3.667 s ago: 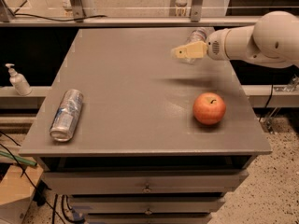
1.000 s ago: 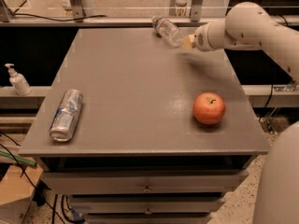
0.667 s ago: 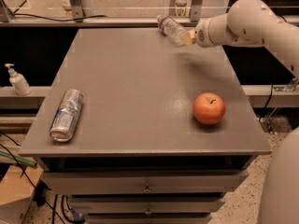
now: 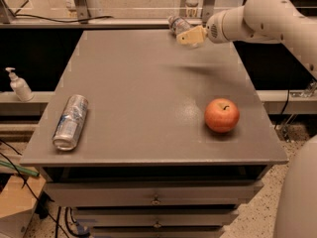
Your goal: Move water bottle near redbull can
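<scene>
The white arm is seen extended across the view from the right edge, with the gripper held high at upper centre and open beside the water bottle.

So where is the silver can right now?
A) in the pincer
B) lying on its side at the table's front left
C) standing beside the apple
B: the redbull can lies on its side front left, while the pincer at the far edge of the table is open beside the water bottle.
</scene>
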Robot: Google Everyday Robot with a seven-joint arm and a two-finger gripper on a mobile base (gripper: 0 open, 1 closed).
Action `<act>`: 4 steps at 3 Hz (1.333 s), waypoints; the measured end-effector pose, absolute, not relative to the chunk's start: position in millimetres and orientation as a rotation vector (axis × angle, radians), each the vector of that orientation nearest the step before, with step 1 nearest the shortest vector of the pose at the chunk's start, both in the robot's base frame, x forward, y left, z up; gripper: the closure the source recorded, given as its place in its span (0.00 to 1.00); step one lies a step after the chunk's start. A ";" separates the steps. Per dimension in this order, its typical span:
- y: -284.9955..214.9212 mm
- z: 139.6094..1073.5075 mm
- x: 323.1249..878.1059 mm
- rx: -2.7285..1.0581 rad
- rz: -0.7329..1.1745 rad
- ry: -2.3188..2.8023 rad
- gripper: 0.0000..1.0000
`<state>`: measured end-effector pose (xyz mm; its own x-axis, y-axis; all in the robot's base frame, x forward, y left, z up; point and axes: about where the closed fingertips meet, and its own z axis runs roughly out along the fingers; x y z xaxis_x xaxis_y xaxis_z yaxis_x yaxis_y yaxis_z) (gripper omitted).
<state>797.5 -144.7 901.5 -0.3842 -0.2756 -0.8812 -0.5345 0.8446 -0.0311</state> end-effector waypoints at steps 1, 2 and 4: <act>-144.6 896.9 801.5 -0.579 0.329 1.989 0.00; -144.8 896.0 822.7 -0.527 0.370 1.951 0.00; -137.2 883.2 875.8 -0.499 0.466 1.905 0.00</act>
<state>875.8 -137.2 883.2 -0.3505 -0.1269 -0.9279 -0.5410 0.8362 0.0900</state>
